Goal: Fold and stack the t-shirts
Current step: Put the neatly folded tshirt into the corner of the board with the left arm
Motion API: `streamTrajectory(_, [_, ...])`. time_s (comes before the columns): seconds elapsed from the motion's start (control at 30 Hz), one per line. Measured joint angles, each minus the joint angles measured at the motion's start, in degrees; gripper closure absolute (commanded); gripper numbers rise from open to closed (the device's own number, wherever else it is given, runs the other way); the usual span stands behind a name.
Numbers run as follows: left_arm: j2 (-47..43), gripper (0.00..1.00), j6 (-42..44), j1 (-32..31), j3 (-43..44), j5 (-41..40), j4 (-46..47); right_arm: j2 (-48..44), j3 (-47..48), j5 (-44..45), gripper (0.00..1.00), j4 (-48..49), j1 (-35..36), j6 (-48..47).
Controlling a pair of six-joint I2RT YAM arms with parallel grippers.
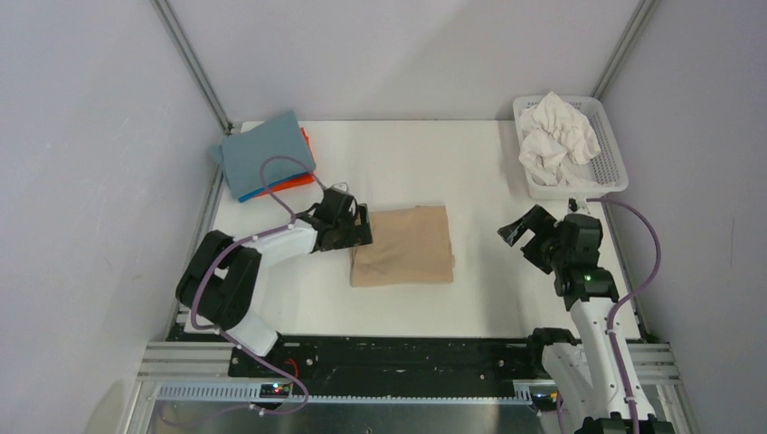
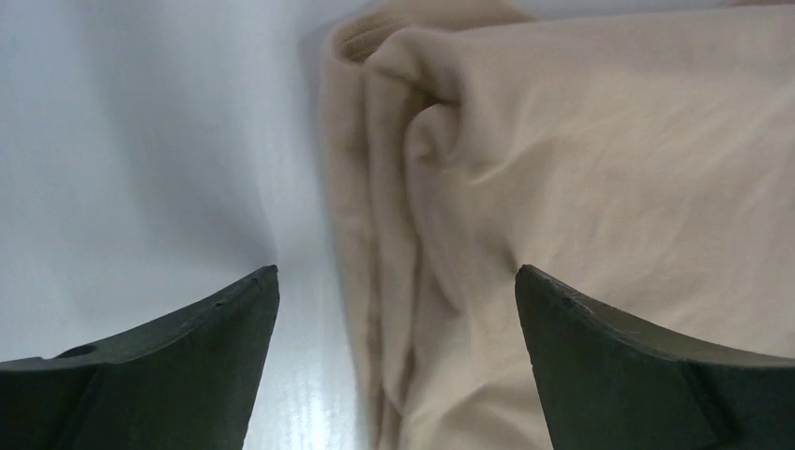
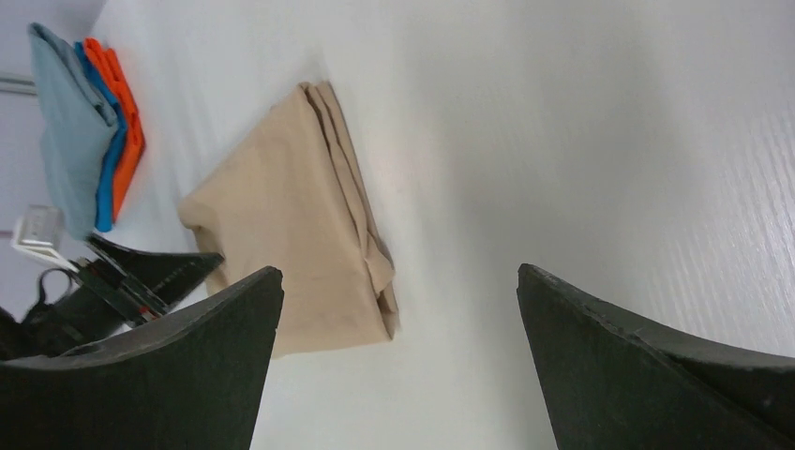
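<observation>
Top view, L to R. Stack of folded t-shirts (image 1: 268, 155) sits at the table's (image 1: 434, 167) 10 o'clock corner, grey-blue on top, blue & orange edges showing under it. Left gripper (image 1: 364, 226) is at the 9 o'clock edge of the tan t-shirt (image 1: 404, 246), jaws spread wide, nothing held. Its wrist view shows the layered fold edge between the fingers. Tan shirt lies folded flat at table centre. Right gripper (image 1: 525, 237) hangs at 3 o'clock, well apart from the shirt, also wide open & empty. White basket (image 1: 618, 172) at 1 o'clock holds a crumpled white t-shirt (image 1: 559, 136).

Likely step: carry tan shirt to the stack. Left gripper should get one finger under ALL layers before closing, else the fold opens. Then lift level & set it square on the grey-blue.
</observation>
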Motion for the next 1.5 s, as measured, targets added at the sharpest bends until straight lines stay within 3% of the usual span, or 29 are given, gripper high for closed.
streamTrajectory(0.1, [2.3, 0.12, 0.2, -0.2, 2.2, 0.8, 0.2, 0.9, -0.1, 0.3, 0.00, -1.1, -0.2, -0.9])
streamTrajectory(0.2, [4.1, 0.31, 0.2, -1.0, 3.4, 0.8, 0.7, 2.7, -0.3, 0.3, 0.01, -1.4, -0.4, -1.4])
streamTrajectory(0.37, [7.1, 0.54, -0.1, -3.9, 5.6, -2.2, 1.1, 4.2, -0.8, 0.3, 0.01, -1.5, -0.6, -1.5])
streamTrajectory(0.43, [8.6, 0.68, -0.3, -5.7, 7.1, -4.4, 0.8, 4.2, -1.1, 0.6, 0.00, -1.5, -0.8, -1.5])
streamTrajectory(0.47, [9.2, 0.84, -0.7, -6.5, 7.7, -5.4, 0.7, 4.1, -1.3, 0.7, 0.01, -1.4, -0.8, -1.4])
streamTrajectory(0.53, [10.7, 0.98, -1.4, -8.2, 9.6, -7.3, 0.3, 3.5, -1.7, 1.4, 0.01, -1.4, -0.9, -1.4])
streamTrajectory(0.8, [14.7, 1.00, -1.4, -10.7, 16.9, -17.6, -7.5, -2.8, -3.5, 4.0, 0.00, -1.1, -1.2, -0.3])
streamTrajectory(1.07, [15.0, 1.00, 4.7, -9.2, 25.2, -32.1, -16.0, -5.8, -5.3, 5.3, 0.01, -0.3, -1.2, 1.6])
streamTrajectory(1.2, [15.0, 1.00, 9.7, -6.2, 30.9, -35.5, -16.9, -6.0, -5.3, 5.3, 0.01, -0.3, -1.2, 1.7])
streamTrajectory(1.5, [17.4, 1.00, 24.0, 4.4, 44.0, -35.0, -15.2, -5.4, -5.4, 6.1, 0.01, -0.2, -1.2, 1.7])
